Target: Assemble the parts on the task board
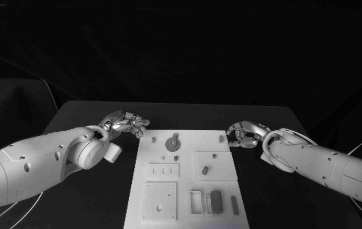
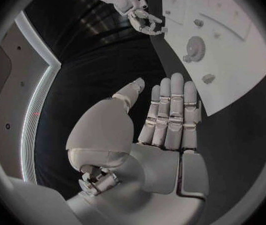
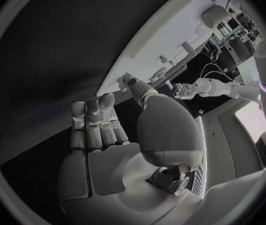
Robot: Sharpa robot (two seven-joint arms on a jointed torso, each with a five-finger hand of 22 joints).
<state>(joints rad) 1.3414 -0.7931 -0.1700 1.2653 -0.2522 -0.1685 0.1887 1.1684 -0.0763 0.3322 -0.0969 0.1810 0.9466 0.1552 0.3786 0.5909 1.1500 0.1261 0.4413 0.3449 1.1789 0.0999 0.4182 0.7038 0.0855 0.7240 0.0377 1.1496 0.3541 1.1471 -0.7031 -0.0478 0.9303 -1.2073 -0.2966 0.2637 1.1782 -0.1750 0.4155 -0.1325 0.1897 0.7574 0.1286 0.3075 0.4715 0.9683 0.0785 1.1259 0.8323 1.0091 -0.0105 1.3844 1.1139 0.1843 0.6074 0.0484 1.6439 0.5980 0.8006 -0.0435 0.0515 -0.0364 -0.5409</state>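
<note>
The white task board (image 1: 151, 208) lies in the middle of the black table. At its far end a gear-shaped part (image 1: 172, 144) sits among small pegs (image 1: 154, 140), and a dark block (image 1: 216, 200) lies in a slot near the front. My left hand (image 1: 128, 124) hovers just off the board's far left corner, its fingers (image 2: 170, 110) partly curled and holding nothing. My right hand (image 1: 245, 134) is at the far right corner beside a small peg (image 1: 221, 138). Its thumb (image 3: 133, 85) reaches toward the board edge (image 3: 145, 50) and nothing is in its grasp.
Several recessed plates (image 1: 160, 202) and slots (image 1: 196, 203) cover the board's near half, with a slim bar (image 1: 234, 204) at the right. Bare black table (image 1: 90, 197) runs along both long sides of the board.
</note>
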